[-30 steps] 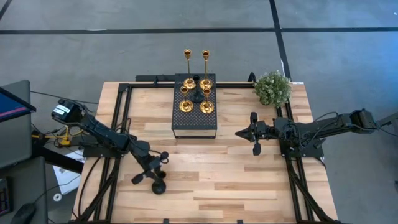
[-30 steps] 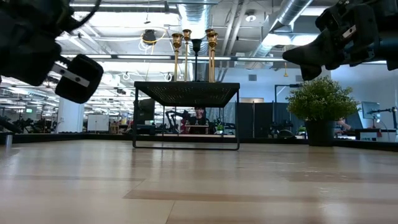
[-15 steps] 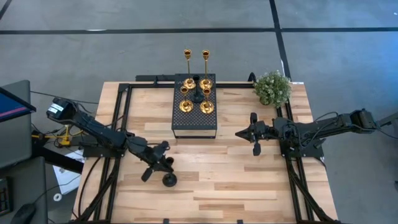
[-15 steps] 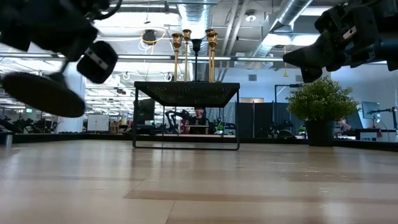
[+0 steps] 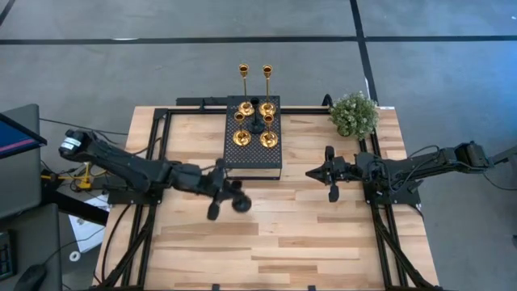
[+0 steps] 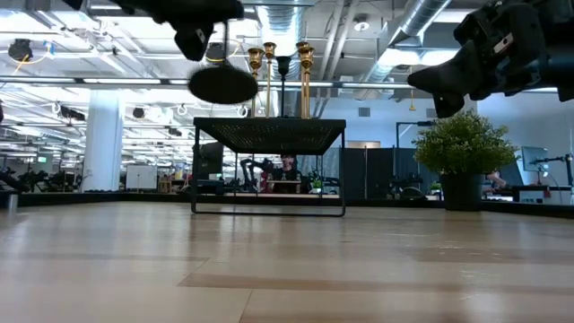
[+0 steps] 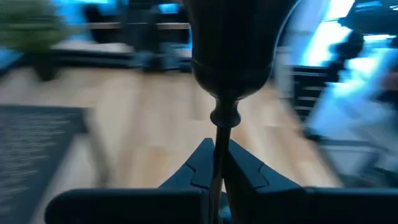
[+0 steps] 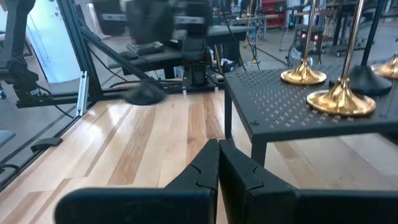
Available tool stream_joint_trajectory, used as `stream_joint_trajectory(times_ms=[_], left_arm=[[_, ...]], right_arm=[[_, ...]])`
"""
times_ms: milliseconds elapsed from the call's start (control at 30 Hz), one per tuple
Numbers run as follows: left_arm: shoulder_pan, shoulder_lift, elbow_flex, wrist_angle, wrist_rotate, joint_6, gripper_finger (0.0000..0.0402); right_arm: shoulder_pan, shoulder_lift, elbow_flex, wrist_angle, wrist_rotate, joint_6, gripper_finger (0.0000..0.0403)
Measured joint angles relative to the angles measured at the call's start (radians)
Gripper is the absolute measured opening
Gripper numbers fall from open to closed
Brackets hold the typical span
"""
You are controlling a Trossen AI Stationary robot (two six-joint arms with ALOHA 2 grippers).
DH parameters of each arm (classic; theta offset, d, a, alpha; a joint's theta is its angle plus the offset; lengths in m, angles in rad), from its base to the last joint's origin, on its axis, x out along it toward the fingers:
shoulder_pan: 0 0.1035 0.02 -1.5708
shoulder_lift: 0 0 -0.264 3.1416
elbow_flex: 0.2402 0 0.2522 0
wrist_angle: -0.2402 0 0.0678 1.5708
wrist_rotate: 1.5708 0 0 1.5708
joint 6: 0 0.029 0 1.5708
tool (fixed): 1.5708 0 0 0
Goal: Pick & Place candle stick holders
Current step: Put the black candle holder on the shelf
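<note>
Left wrist view: heavy motion blur, black candlestick holder (image 7: 229,56) cropped at top edge.
Left gripper (image 7: 216,163) jaws clamped narrow on its stem, frame centre; right gripper (image 8: 218,163) jaws closed, empty, beside platform (image 8: 292,102).

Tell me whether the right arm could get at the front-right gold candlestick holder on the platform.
Probably yes. The right tool, shut and empty, hovers beside the black perforated platform, with open tabletop between it and that gold candlestick holder.
</note>
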Motion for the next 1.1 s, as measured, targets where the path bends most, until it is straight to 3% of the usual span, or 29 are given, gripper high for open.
stream_joint_trajectory(times_ms=[133, 500, 867, 1100], left_arm=[[0.055, 0.003, 0.058, -0.065, -0.117, 0.002, 0.0017], [0.216, 0.011, 0.133, -0.063, -0.118, 0.077, 0.0017], [0.323, 0.161, 0.204, -0.061, -0.116, 0.077, 0.0017], [0.358, 0.192, 0.246, -0.063, -0.115, 0.077, 0.0017]], right_arm=[[-0.002, 0.000, 0.000, 0.014, 0.000, -0.023, 0.0000], [-0.009, 0.000, 0.000, 0.035, 0.003, -0.025, 0.0000], [-0.009, 0.000, 0.001, 0.044, 0.003, -0.025, 0.0000], [-0.009, 0.000, 0.001, 0.044, 0.003, -0.025, 0.0000]])
